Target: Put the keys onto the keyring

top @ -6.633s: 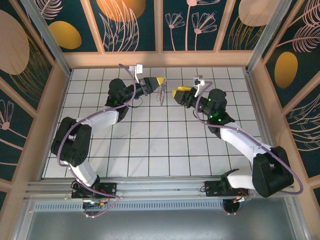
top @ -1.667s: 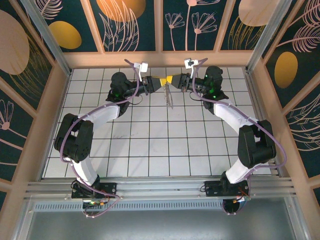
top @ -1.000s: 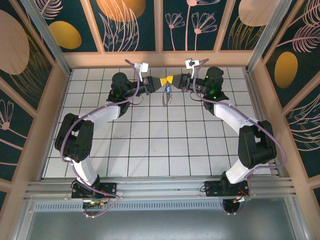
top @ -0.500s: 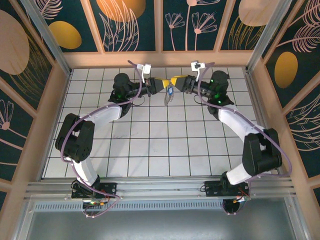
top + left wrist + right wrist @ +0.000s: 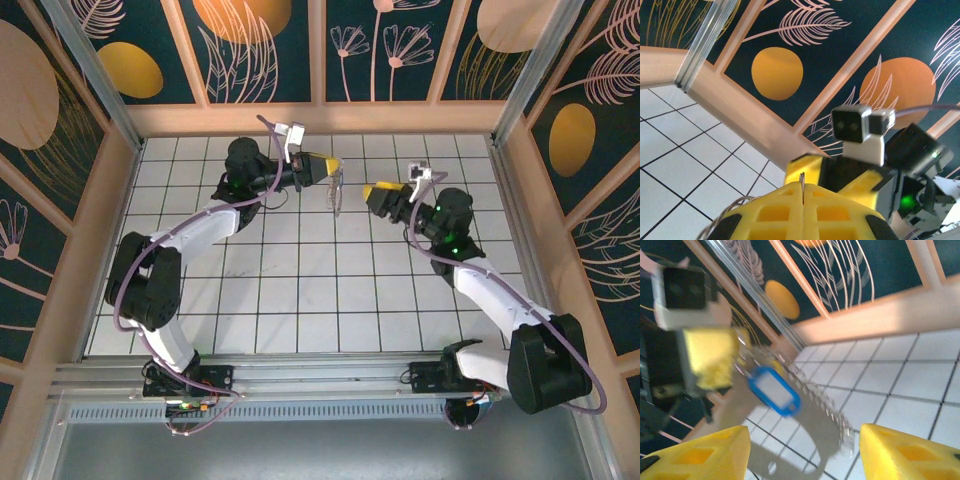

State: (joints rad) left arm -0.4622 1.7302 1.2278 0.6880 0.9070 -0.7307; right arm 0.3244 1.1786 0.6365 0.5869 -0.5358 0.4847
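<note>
**Top external:** The left fingers (image 5: 322,164) are together, clamped on the keyring (image 5: 335,193). It hangs free above the worktop (image 5: 300,290), near the back wall (image 5: 320,118). The right fingers (image 5: 378,193) stand apart and empty, near it.

**Left wrist:** A thin metal ring (image 5: 802,186) is pinched in the seam of the left fingers (image 5: 775,215).

**Right wrist:** The key (image 5: 774,390) tag dangles beside the silvery links (image 5: 827,407), beyond the spread right fingers (image 5: 700,452). The assembly is probably light, limp and prone to swing. Take the keyring by its flat blue tag. Open room lies toward the near side; the back wall limits travel.
</note>
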